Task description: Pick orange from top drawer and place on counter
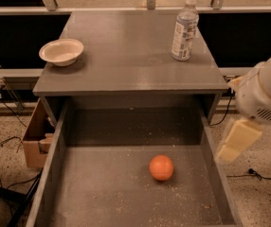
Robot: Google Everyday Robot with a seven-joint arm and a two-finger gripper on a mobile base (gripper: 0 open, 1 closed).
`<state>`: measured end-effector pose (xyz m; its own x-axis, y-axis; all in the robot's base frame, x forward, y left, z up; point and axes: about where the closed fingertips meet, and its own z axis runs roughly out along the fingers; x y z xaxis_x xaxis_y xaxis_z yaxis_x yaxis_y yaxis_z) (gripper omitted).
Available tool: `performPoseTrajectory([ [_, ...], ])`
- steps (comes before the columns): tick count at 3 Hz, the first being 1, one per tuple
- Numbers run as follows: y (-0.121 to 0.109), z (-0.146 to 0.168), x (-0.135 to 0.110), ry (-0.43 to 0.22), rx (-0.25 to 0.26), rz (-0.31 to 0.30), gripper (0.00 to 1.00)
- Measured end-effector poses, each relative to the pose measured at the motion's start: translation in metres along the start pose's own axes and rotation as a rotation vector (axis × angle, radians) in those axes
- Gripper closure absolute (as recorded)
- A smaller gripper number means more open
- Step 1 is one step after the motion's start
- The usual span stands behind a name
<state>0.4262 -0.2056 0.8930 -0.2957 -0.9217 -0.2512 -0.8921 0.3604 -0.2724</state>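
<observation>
The orange [161, 167] lies on the speckled floor of the open top drawer [102, 193], a little right of its middle. The grey counter [126, 51] is above and behind the drawer. My gripper [231, 150] hangs from the white arm [268, 91] at the right. It is over the drawer's right side wall, to the right of the orange and above it. It holds nothing that I can see.
A white bowl [61, 51] stands on the counter's left side. A clear water bottle [184, 28] stands upright at its back right. A cardboard box [33, 138] sits on the floor to the left of the drawer. Cables run along the floor.
</observation>
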Motion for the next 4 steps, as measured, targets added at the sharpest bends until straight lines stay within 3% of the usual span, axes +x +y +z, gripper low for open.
performPoseTrajectory([
  [1,0.018,0.066,0.009,-0.049,-0.027,0.031,0.0],
  [2,0.036,0.122,0.003,-0.12,-0.059,0.054,0.0],
  [3,0.058,0.18,-0.02,-0.229,-0.106,0.059,0.0],
  [4,0.071,0.215,-0.038,-0.282,-0.143,0.045,0.0],
])
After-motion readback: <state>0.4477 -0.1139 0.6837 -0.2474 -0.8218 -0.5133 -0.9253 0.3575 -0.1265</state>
